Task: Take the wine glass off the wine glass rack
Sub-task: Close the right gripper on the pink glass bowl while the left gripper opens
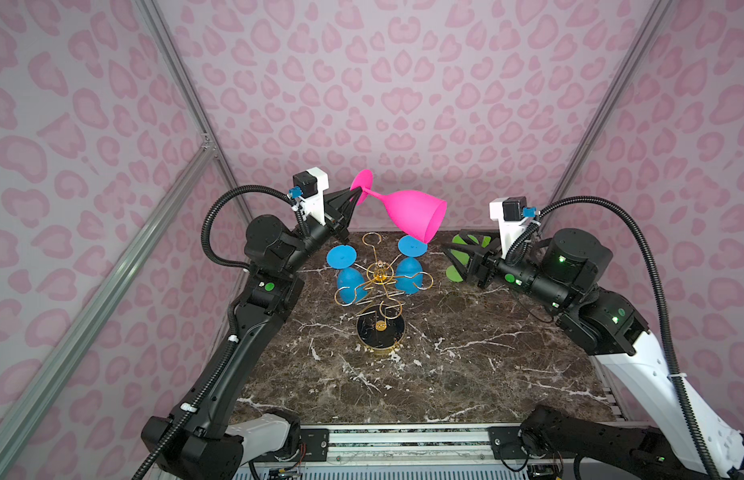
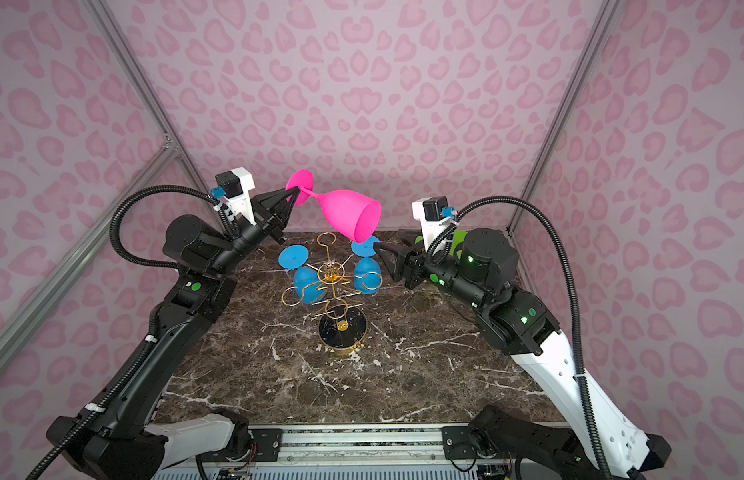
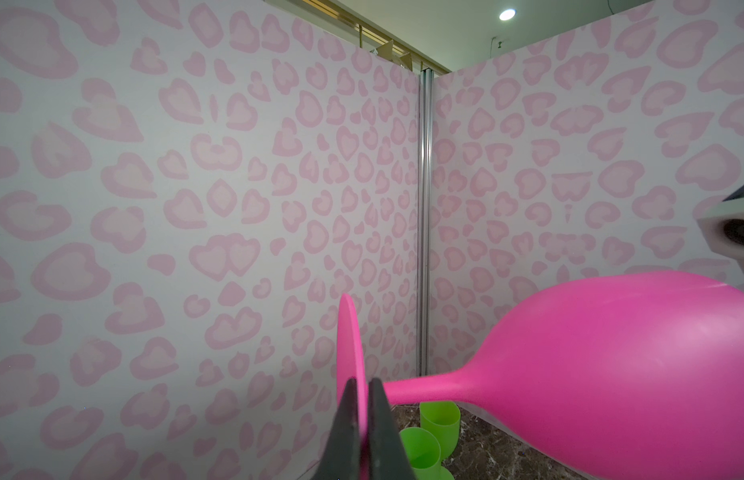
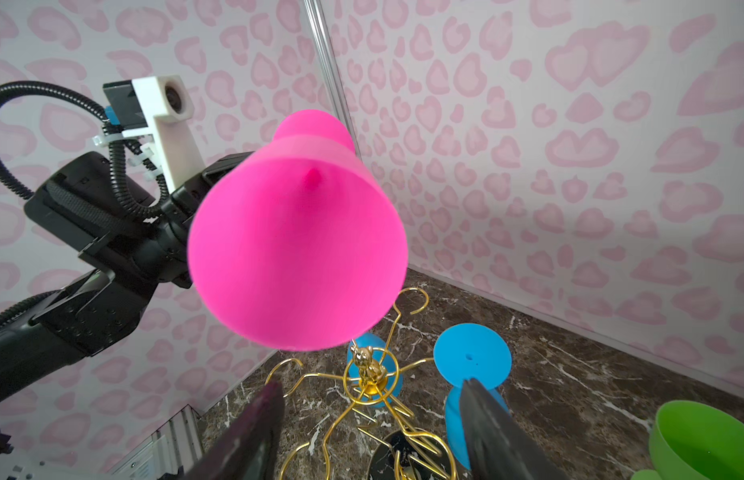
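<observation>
- Pink plastic is pinched in the left pincer [image 3: 364,384]. Its jaws are pressed together on the edge of the foot disc of the pink wine glass [image 1: 407,212], which is seen edge-on in the left wrist view.
- From that grip the glass is held in the air, off and above the wine glass rack [image 1: 380,286]. Its long axis lies nearly level, running from the foot toward the right arm, and the mouth is tipped a little downward.
- The right pincer [image 4: 370,384] is held spread and empty, lower than the bowl and near its mouth, which is turned toward it. A handover is judged likely.
- Two blue glasses [image 1: 349,282] are hung foot-up on the rack, which stands on the bench [image 1: 466,365]. Green glasses [image 1: 461,243] are seen beyond the right pincer.
</observation>
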### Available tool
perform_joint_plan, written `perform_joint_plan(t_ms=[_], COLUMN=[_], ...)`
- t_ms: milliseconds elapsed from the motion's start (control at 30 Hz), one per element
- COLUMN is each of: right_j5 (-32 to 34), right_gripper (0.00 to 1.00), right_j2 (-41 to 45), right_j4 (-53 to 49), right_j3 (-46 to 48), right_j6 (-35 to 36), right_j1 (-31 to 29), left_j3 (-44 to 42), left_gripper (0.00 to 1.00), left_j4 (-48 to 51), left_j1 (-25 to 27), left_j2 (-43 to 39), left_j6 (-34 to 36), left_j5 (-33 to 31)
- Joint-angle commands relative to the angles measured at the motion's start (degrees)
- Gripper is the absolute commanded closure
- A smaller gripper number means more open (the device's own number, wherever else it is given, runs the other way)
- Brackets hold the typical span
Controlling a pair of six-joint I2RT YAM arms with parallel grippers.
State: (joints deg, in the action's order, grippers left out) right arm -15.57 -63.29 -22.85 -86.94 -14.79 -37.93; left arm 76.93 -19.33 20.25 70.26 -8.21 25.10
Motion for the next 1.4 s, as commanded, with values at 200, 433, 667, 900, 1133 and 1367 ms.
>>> perform_joint_plan(t_ms=[200, 433, 667, 900, 1133, 1367], right_j5=[-5.2, -6.1, -9.7, -12.2, -12.7, -11.7], right_gripper=[0.33, 0.43, 0.56, 0.80, 1.00, 1.00], right_j2=[-4.0, -6.7, -11.1, -13.8, -14.1, -11.8], right_j4=[6.3, 9.7, 11.5, 12.3, 12.6, 8.8], right_j3=[-2.5, -2.5, -5.6, -7.3, -7.3, -7.7], right_j6=[-1.3, -2.2, -3.9, -6.9, -8.6, -8.8], right_j1=[3.0, 4.3, 5.6, 5.6, 5.5, 9.2], left_j3=[-2.4, -2.6, -2.6, -1.8, -1.7, -0.3], left_gripper=[0.97, 0.97, 0.97, 0.97, 0.89, 0.57], left_j4=[-2.7, -3.2, -3.2, -2.6, -2.5, 1.0], left_j1=[-0.2, -0.3, -0.4, -0.5, -0.7, -1.0], left_j2=[-1.1, -1.1, -0.7, 0.2, 0.5, 0.4], left_j6=[-1.9, -3.2, -4.3, -6.3, -6.0, -4.5], left_j5=[0.8, 2.2, 2.8, 2.8, 2.5, 1.9])
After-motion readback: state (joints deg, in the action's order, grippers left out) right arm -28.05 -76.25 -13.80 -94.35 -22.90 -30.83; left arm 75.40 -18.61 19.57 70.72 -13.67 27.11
